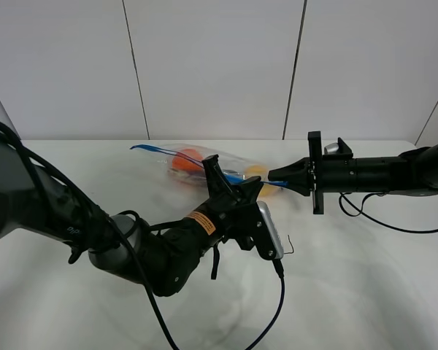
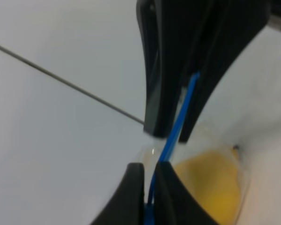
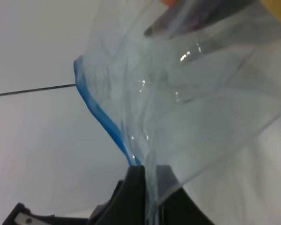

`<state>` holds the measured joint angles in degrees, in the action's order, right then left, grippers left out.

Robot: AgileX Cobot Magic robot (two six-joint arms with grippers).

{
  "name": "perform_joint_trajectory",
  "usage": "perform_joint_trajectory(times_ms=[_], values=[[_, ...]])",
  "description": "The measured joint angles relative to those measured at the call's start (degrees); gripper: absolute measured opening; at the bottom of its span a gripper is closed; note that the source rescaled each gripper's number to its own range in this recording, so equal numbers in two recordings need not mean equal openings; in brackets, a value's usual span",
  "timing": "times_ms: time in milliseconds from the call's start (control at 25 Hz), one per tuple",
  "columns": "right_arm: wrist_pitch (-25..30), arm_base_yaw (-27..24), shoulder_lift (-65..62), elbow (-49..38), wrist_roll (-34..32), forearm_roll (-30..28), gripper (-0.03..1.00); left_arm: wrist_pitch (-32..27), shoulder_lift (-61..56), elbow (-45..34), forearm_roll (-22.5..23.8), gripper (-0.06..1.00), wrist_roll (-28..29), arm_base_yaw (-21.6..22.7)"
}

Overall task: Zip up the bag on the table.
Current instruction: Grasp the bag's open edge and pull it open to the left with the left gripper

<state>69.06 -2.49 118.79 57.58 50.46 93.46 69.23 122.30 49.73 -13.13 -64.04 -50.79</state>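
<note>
**Operator:** Where is the bag, and what am I holding?

**Spotter:** Your bag [image 1: 233, 164] lies on the white table [image 1: 365, 292], toward the far side and about mid-width. Both your grippers are clamped onto its blue zipper strip [image 1: 157, 151]. The right gripper [image 1: 276, 177] pinches the right-hand end. The left gripper [image 2: 150, 185] is closed on the strip just beside it, so the two sets of fingers sit very near each other.

**Operator:** Which way does the strip run from there?

**Spotter:** Its long axis runs from that pinched right end away to the far left. All the unheld length lies to the left of your left gripper, and nothing remains to the right of it but the right gripper's hold. I'd judge your left arm is the one to travel, leftward and slightly farther along the strip, while your right arm anchors the end.

**Operator:** How does the bag look?

**Spotter:** It is clear, crinkly plastic, slack and creased. An orange toy [image 1: 184, 159] shows through toward the left and a yellow one [image 2: 210, 187] close to your grippers. I cannot tell whether any of the strip is already sealed.
</note>
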Motion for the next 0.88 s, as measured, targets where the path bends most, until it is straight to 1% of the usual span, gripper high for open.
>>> perform_joint_trajectory(times_ms=[320, 600, 880], values=[[-0.4, 0.0, 0.0, 0.0, 0.0, -0.6, 0.0, 0.5, 0.0, -3.9, -0.5, 0.0, -0.5, 5.3], [-0.4, 0.0, 0.0, 0.0, 0.0, -0.7, 0.0, 0.6, 0.0, -5.1, -0.3, 0.0, -5.0, 10.1], [-0.4, 0.0, 0.0, 0.0, 0.0, -0.7, 0.0, 0.6, 0.0, -5.7, 0.8, 0.0, -6.2, 15.3]])
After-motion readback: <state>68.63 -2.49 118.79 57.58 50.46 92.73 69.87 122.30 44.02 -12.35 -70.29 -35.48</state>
